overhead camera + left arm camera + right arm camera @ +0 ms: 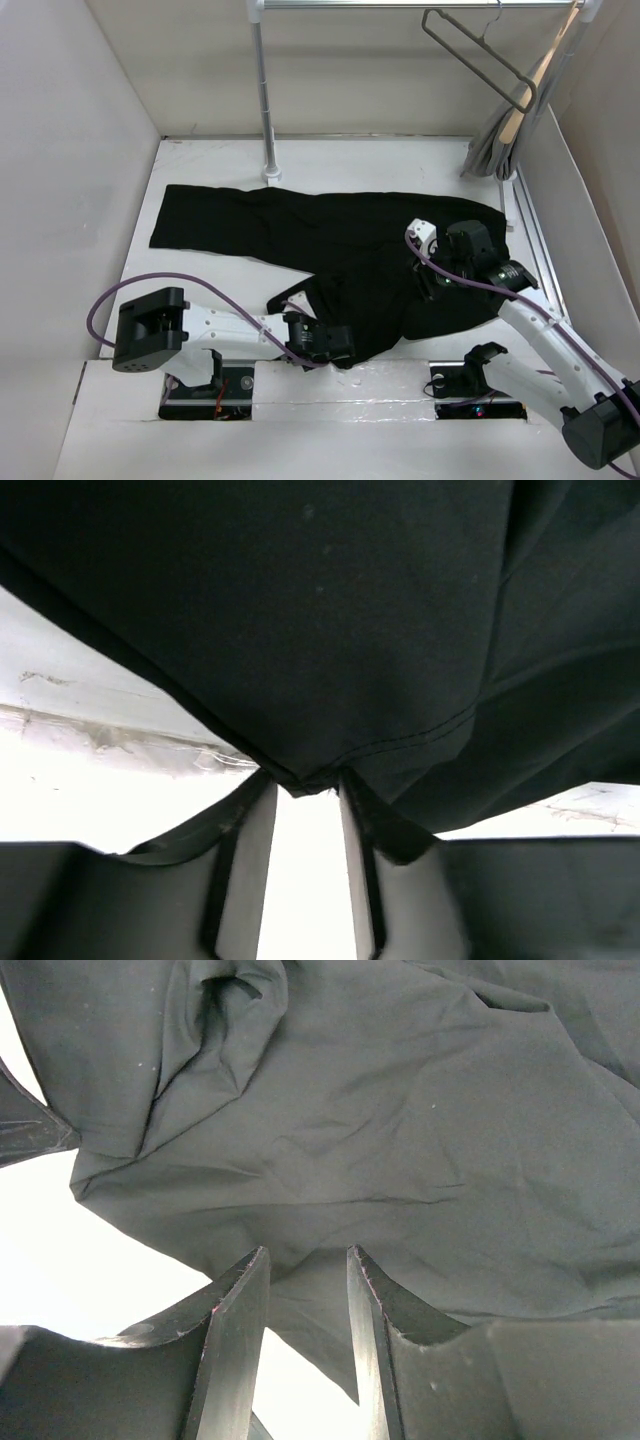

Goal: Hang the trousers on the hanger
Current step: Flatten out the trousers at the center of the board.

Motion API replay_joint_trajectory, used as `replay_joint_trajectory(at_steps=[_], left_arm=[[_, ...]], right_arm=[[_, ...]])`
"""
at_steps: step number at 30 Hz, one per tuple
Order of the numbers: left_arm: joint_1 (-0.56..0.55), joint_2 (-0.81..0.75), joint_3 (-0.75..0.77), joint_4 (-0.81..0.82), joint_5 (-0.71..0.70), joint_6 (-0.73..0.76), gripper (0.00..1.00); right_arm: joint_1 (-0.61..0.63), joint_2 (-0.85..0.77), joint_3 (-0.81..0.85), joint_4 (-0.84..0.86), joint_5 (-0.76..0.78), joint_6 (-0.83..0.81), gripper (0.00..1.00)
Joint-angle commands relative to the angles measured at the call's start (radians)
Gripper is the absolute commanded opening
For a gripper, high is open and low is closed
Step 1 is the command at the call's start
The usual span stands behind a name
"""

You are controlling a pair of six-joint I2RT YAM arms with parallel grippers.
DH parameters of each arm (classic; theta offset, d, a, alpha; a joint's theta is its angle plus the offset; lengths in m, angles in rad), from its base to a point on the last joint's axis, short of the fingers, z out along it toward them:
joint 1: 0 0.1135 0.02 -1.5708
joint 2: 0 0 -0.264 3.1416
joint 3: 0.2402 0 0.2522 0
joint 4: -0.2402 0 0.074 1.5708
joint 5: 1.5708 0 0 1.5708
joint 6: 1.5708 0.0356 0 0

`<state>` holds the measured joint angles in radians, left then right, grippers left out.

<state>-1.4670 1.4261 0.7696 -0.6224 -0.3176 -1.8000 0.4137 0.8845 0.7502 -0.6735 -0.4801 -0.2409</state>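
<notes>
The black trousers (330, 225) lie spread across the white table, legs toward the left, with bunched folds at the near middle and right. My left gripper (335, 345) sits low at their near edge; in the left wrist view it (307, 780) is closing at the hem of the trousers (330, 630), not yet pinched between its tips. My right gripper (425, 280) is over the right part of the cloth; in the right wrist view it (308, 1255) is part open above the trousers (400, 1140). The grey wire hanger (470, 62) hangs bare on the rail at the top right.
A metal rail pole (265, 100) stands on the table behind the trousers. A pale wooden hanger with a grey garment (500, 140) hangs at the far right next to the wire one. White walls close in left and right.
</notes>
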Motion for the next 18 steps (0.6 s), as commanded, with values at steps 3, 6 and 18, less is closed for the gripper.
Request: replay_joint_trajectory(at_steps=[3, 6, 18], left_arm=[[-0.015, 0.034, 0.115, -0.095, -0.124, -0.068, 0.19], [-0.015, 0.033, 0.146, -0.149, -0.138, -0.064, 0.14], [0.03, -0.412, 0.346, -0.517, -0.462, -0.26, 0.0]], right_arm=[[0.01, 0.007, 0.0, 0.015, -0.026, -0.015, 0.42], [0.01, 0.005, 0.0, 0.015, -0.025, -0.015, 0.42], [0.01, 0.011, 0.012, 0.023, -0.026, -0.015, 0.41]])
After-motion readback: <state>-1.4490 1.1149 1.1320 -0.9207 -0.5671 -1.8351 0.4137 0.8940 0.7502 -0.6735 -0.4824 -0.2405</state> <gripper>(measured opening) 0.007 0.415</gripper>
